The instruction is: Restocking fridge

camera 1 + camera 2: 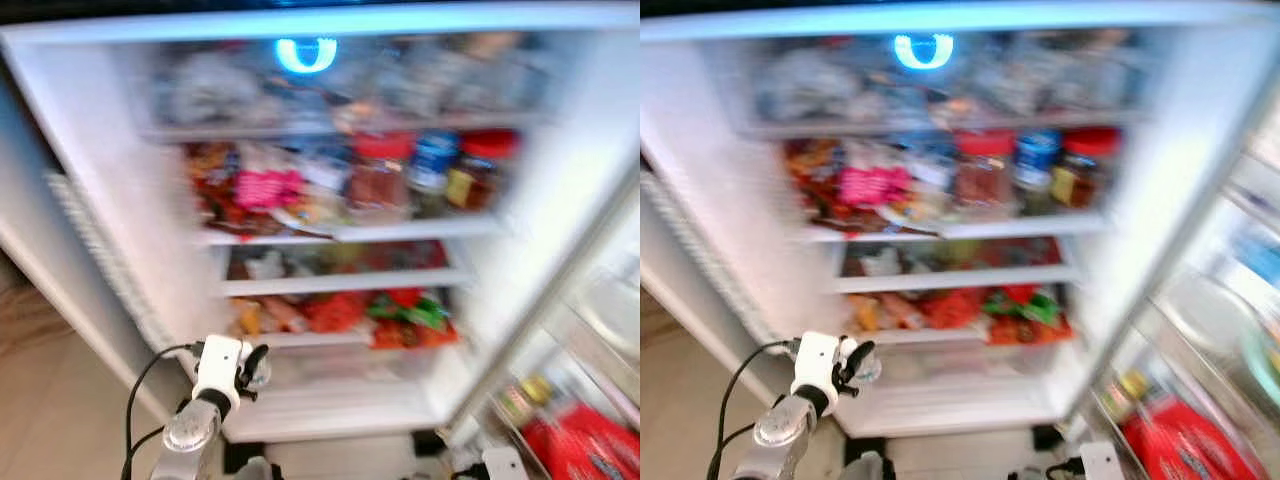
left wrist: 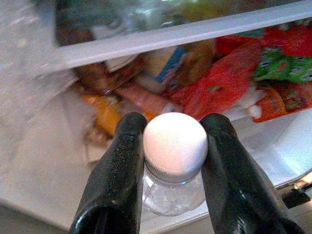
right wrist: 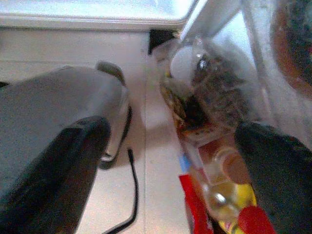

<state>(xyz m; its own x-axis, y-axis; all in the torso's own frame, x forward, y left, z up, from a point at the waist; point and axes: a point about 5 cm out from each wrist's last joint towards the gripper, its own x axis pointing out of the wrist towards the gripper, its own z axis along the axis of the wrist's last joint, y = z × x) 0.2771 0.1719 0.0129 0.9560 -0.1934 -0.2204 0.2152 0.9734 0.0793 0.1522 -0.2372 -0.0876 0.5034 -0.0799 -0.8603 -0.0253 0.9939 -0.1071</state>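
Gripping a white-capped clear bottle [image 2: 175,161] — left hand [image 2: 174,146] clenched before the open fridge [image 1: 90,200]; right hand [image 3: 170,161] spread.

The left arm [image 1: 192,428] is a silver metal tube with a rounded shiny joint, capped by a white boxy wrist block, and thin black cables loop out from the block and down along the arm. Its left gripper [image 2: 174,146] has two long black fingers [image 2: 117,180], thick, rounded and faintly speckled, widening toward the base. The right gripper [image 3: 170,161] shows the same black fingers [image 3: 278,170], and a white block of the right arm [image 1: 503,462] peeks in low down.
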